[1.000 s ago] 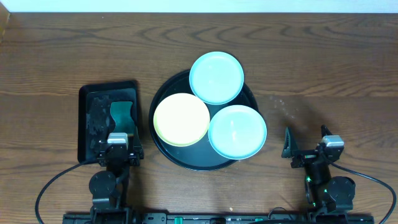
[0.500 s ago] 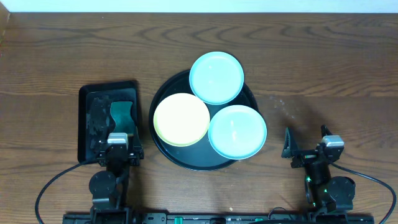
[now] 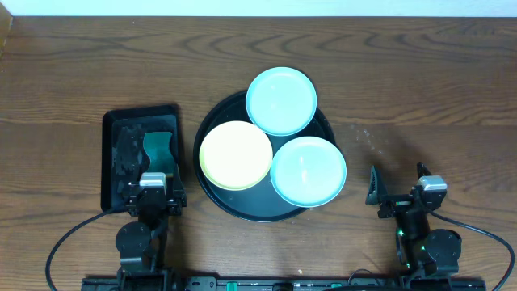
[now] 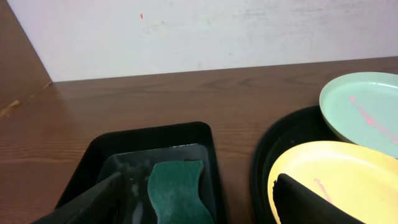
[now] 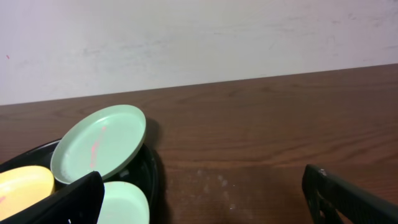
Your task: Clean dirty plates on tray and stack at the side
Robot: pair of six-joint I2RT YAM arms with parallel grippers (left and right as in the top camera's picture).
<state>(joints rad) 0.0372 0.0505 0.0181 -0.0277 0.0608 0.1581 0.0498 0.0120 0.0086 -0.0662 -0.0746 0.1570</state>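
The round black tray (image 3: 212, 188) lies mid-table with three plates on it: a pale cyan plate (image 3: 281, 100) at the back, a pale yellow plate (image 3: 235, 155) at the left, a pale cyan plate (image 3: 308, 171) at the right. Pink streaks mark the back plate (image 4: 367, 112) and the yellow plate (image 4: 339, 177). My left gripper (image 3: 151, 194) is open and empty over the near end of the small tray. My right gripper (image 3: 397, 187) is open and empty over bare table right of the round tray. The back plate also shows in the right wrist view (image 5: 99, 143).
A small rectangular black tray (image 3: 113, 129) with a teal sponge (image 3: 158, 152) stands left of the round tray; the sponge lies between my left fingers in the left wrist view (image 4: 177, 193). A pale wall runs along the table's far edge. Faint white specks (image 5: 217, 180) mark the wood.
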